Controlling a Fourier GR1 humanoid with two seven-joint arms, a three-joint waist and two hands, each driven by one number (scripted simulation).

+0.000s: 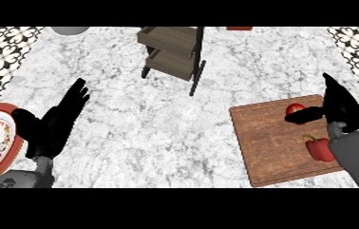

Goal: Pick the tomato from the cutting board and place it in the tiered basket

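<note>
Fingers [336,95] of right hand [343,111] spread, holding nothing; tomato [294,108] beside thumb on cutting board [270,142].

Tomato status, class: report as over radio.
Left hand open, resting at left. Right hand open, thumb by tomato on board. Pepper nearby; nothing before basket.

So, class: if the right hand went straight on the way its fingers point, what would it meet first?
Likely nothing: the right hand points its fingers away, slightly left, over open counter well right of the basket. The tomato sits beside its thumb, off that line. Height is unclear.
</note>
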